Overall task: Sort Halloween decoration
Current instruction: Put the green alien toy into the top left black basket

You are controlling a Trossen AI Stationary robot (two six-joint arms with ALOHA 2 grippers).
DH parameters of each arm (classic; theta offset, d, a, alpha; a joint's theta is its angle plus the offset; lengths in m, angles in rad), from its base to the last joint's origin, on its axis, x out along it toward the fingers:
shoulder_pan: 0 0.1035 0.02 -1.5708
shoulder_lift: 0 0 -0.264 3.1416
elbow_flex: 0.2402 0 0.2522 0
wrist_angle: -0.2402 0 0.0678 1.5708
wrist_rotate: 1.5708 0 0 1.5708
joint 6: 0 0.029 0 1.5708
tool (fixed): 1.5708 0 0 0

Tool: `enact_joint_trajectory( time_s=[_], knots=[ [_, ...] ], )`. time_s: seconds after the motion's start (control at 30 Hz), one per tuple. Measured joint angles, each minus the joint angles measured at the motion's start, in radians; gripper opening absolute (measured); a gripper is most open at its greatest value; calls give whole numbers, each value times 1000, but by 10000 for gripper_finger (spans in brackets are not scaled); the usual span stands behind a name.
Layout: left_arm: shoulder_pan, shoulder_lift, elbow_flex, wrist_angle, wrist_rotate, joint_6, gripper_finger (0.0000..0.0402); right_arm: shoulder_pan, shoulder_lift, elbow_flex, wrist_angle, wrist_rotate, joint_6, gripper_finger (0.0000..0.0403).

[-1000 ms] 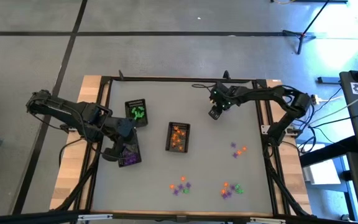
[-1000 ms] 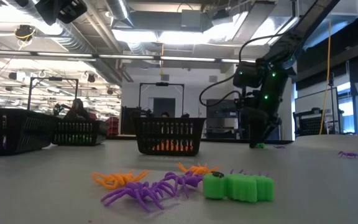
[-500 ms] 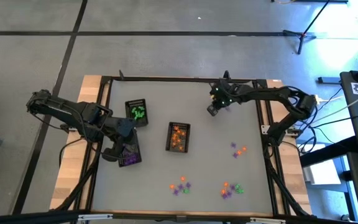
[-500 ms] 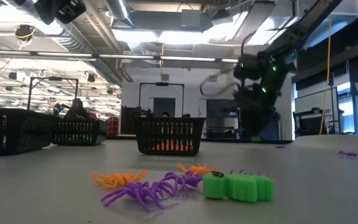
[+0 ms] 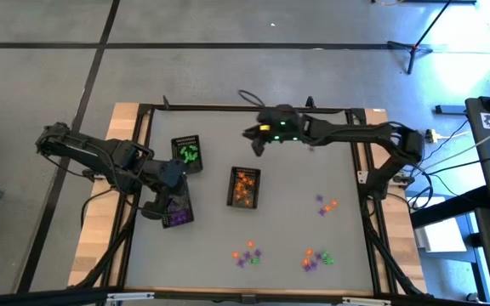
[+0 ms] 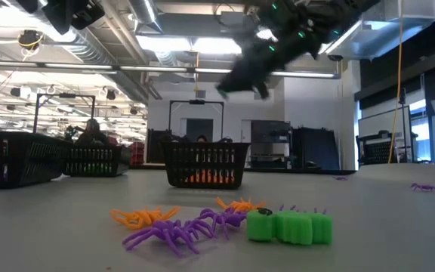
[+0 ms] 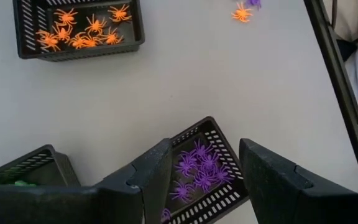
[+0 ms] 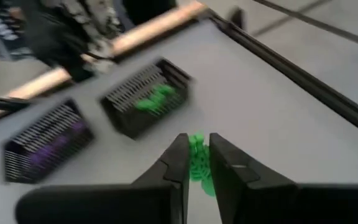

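The Halloween decoration is tiny plastic trinkets: loose ones lie near the table's front (image 5: 245,253) (image 5: 316,257) and right (image 5: 326,204), and close up in the low view as spiders (image 6: 174,227) and a green piece (image 6: 289,227). Three black trays hold sorted ones: green (image 5: 187,153), orange (image 5: 244,187), purple (image 5: 178,214). My right gripper (image 5: 251,142) (image 8: 196,163) hangs high over the table's far middle, shut on a green trinket (image 8: 196,149). My left gripper (image 7: 204,158) stands open above the purple tray (image 7: 201,174). My right gripper pinches a green trinket between its two fingers (image 8: 178,163), with the green body (image 8: 199,171) showing in the narrow gap and past the fingertips. The fingers slant slightly downward, pointing toward the table's left. The trinket is lifted clear of the table.
The table has a black frame rail (image 5: 245,109) along its far edge and wooden strips at the sides (image 5: 100,229). The green tray (image 8: 148,102) and purple tray (image 8: 42,143) lie ahead of my right gripper. A person sits in the room far behind (image 6: 93,132).
My right gripper, which pointed down at a green trinket on the table's far right part, has risen with it and swung toward the table's left edge, tipping up to nearly level. The trinket has been lifted clear of the table.
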Motion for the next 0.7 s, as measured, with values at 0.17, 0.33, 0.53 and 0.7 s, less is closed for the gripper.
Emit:
enact_joint_trajectory(
  time_s=[0.17,0.33,0.53,0.7],
  knots=[
    [2,-34,2,-41,-7,-11,179,64,147,216,-10,0,-12,55],
    [1,-87,13,-133,-47,-147,179,99,348,475,-47,-9,-50,57],
    [-5,-111,13,-164,-46,-170,179,97,578,751,-117,-95,-36,57],
    [-8,-109,14,-164,-45,-170,179,95,710,878,-130,-158,-23,59]
  ],
)
